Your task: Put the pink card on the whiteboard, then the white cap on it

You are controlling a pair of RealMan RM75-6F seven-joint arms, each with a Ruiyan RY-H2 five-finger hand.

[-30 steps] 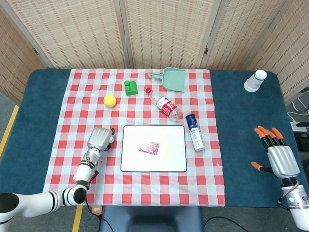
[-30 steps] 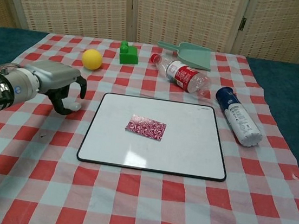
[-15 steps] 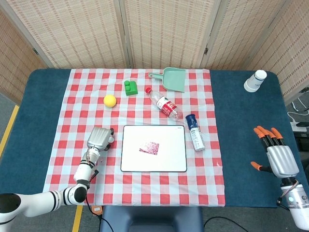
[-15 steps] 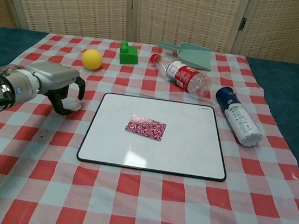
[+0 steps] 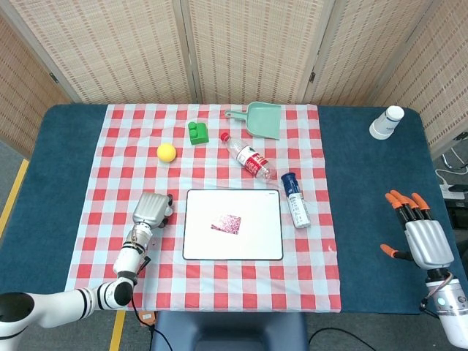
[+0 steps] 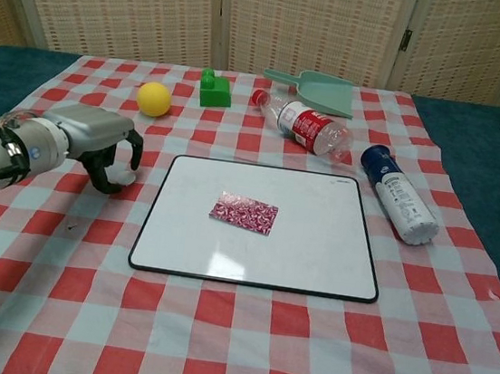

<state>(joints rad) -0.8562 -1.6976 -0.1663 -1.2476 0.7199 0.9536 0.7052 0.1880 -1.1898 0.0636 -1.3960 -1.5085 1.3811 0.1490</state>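
Observation:
The pink card (image 5: 227, 223) (image 6: 244, 213) lies flat near the middle of the whiteboard (image 5: 262, 243) (image 6: 315, 254). Just left of the board, my left hand (image 5: 150, 209) (image 6: 99, 135) is palm down with its fingers curled around the small white cap (image 6: 127, 174), which sits low at the checked cloth. Only a sliver of the cap (image 5: 167, 211) shows in the head view. My right hand (image 5: 423, 238) hovers far right over the blue table, fingers spread and holding nothing; the chest view does not show it.
Behind the board lie a yellow ball (image 5: 167, 152), a green block (image 5: 197, 133), a green dustpan (image 5: 259, 120) and a plastic bottle (image 5: 249, 160). A blue-capped tube (image 5: 295, 199) lies by the board's right edge. Paper cups (image 5: 386, 122) stand at the far right.
My left hand has not moved sideways, staying curled around the cap. The card, the board and my right hand have not moved.

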